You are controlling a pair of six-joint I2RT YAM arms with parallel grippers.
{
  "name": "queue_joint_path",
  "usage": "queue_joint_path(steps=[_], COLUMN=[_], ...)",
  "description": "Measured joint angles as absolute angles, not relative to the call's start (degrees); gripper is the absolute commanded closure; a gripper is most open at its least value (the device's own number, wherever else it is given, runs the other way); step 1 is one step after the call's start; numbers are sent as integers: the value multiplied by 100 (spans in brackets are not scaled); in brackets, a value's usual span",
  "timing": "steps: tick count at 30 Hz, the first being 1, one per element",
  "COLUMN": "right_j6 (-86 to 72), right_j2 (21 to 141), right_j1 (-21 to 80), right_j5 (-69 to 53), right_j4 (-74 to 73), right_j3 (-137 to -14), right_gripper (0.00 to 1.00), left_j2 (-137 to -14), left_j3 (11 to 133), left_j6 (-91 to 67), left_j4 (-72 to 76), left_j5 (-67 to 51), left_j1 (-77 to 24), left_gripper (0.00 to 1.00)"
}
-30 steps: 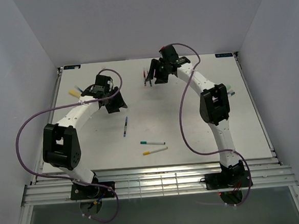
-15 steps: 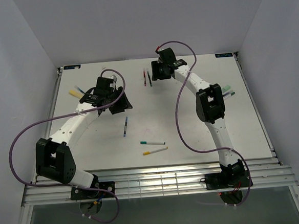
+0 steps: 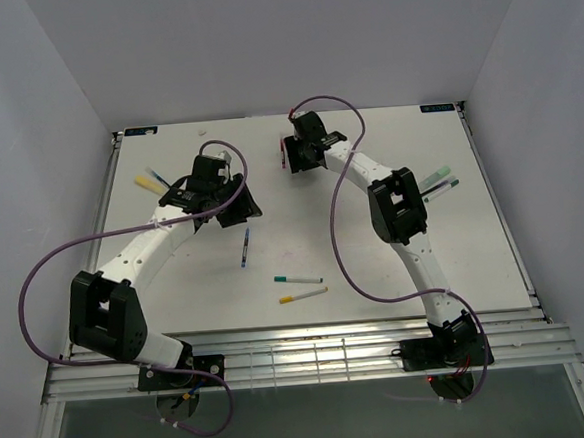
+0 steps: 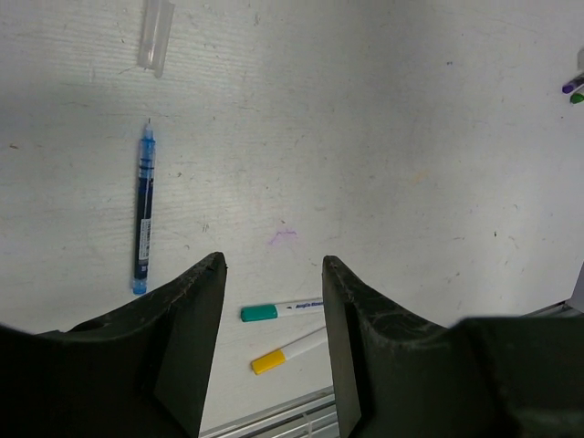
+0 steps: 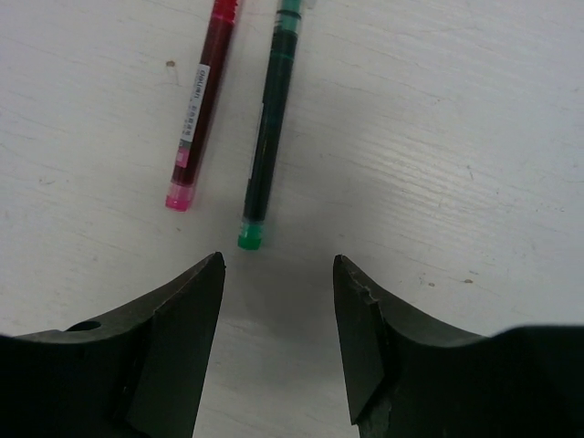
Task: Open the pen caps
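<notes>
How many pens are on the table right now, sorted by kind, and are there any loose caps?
Slim white pens: 2, green-capped and yellow-capped
Slim dark pens: 4, two blue, red, green
Yellow highlighter, far left, partly hidden: 1
Right-edge pens, too small to sort: 3
Loose clear cap: 1
Total: 10 pens, 1 cap

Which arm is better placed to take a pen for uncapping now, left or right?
Right, probably. The right gripper is open, just short of the green pen, with the red pen beside it. The left gripper has the blue pen off to its side.
</notes>
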State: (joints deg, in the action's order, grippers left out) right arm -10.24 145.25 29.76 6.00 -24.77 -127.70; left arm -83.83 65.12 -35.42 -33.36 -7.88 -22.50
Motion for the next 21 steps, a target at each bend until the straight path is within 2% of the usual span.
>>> queue_joint_path(steps=[21], right_j6=[-849], right_j2=[14752], right_j1=[3144], right_j5=[932], right_j4=[-2303], right_j3=[-12929], right_gripper=[46], left_j2=[-7653], left_j3=[6001], left_j6=[-3632], left_j4=[-2982], left_j5=[-676], left_j1=[-2263], left_gripper=[41])
